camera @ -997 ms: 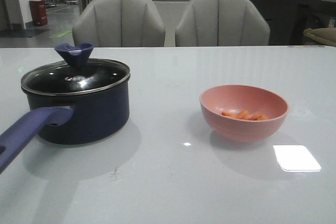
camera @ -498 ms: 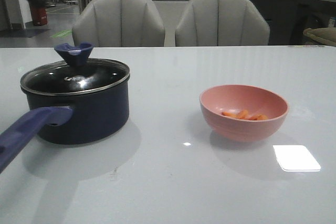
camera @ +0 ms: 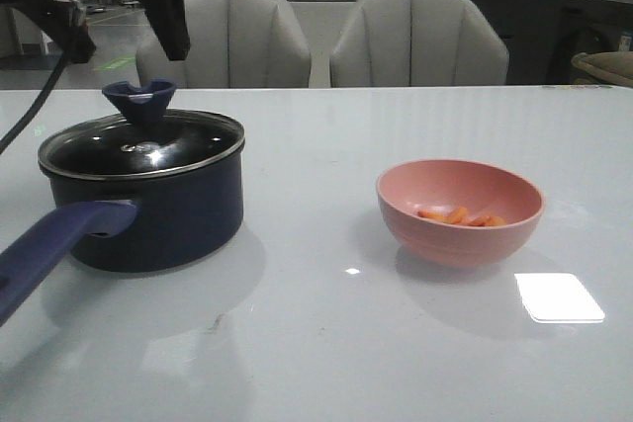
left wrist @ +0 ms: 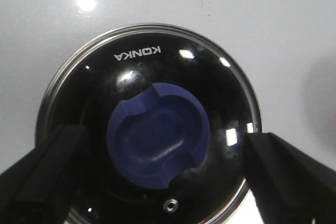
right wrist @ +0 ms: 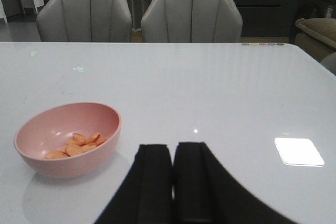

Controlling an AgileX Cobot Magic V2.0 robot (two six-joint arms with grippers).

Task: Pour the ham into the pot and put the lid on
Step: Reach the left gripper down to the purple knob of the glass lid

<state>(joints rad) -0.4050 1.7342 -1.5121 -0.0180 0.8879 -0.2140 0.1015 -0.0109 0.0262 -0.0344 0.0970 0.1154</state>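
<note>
Ham (camera: pixel 461 215) sits in the pink bowl (camera: pixel 460 211) on the right of the worktop (camera: pixel 326 323), well apart from the pot (camera: pixel 148 200) on the left. The lid (camera: pixel 141 142) is on the pot, so uncovering comes first. Left tool (left wrist: pixel 157 174) hangs above the knob (left wrist: pixel 158 141), fingers spread wide either side. Next, I reckon: drop, pinch the knob, lift. Right tool (right wrist: pixel 172 174), pressed together, waits near the bowl.
</note>
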